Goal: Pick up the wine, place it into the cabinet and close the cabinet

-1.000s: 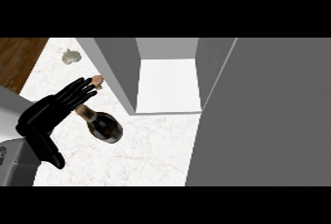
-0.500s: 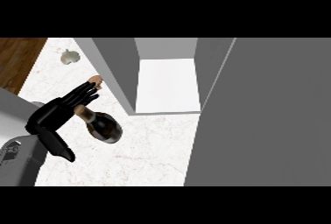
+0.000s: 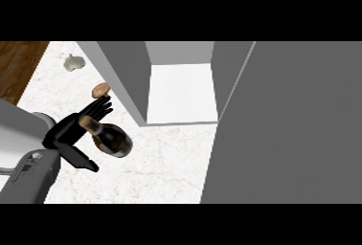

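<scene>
Wine bottle (image 3: pixel 112 139), dark with a tan cork-coloured top, is sitting at the left of a white marbled counter (image 3: pixel 163 167), seen from steeply above. Its neck is pointing up and left, and its round dark body is lying toward the lower right. One black hand, the robot's left hand (image 3: pixel 71 134), is reaching in from the lower left edge on a grey forearm (image 3: pixel 28 174). Its fingers (image 3: pixel 99 109) are lying fairly straight behind the bottle's neck, and the thumb is sticking out below; whether they are grasping the bottle cannot be told from this view. Just above the fingertips a small brown rounded object (image 3: pixel 101 89) is resting on the counter, and farther up, near the wooden floor (image 3: pixel 17 67), a pale garlic bulb (image 3: pixel 73 62) is lying. To the right of the bottle, a grey cabinet (image 3: pixel 134 81) is standing open, showing a white interior (image 3: pixel 180 91). Its large grey door (image 3: pixel 290 124) is filling the right side.
</scene>
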You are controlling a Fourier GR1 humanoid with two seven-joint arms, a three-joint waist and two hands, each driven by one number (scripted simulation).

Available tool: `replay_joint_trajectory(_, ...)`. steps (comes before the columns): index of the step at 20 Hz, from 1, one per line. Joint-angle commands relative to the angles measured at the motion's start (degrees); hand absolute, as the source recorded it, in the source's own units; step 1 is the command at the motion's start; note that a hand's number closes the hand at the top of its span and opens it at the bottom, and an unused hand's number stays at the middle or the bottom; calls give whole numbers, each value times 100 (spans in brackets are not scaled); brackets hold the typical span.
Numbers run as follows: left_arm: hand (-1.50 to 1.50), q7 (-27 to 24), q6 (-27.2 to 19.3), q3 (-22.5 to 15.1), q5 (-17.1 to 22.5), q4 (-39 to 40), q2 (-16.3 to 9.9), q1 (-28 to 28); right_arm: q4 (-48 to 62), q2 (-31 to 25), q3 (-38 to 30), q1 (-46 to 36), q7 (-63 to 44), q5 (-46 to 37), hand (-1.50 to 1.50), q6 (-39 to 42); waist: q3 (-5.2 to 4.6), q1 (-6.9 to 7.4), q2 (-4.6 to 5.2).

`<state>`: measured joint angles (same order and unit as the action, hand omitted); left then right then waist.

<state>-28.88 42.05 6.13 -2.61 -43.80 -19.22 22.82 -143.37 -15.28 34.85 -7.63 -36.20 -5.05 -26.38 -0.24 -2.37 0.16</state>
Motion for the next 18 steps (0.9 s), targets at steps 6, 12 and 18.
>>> replay_joint_trajectory(6, -150, -900, 933, -196, -53, 1237, -166, 354, -786, -243, 100, 149, -169, -438, -150, -147, -6, -92, 10)
replay_joint_trajectory(12, -150, -1050, 754, -542, -231, 1528, 130, 454, -712, -324, 209, 73, -160, -510, -150, -239, -6, -82, -2)
replay_joint_trajectory(18, -150, -1539, 699, -787, -375, 1676, 68, 383, -808, -527, -62, 106, -194, -243, -150, -247, -4, -41, 7)
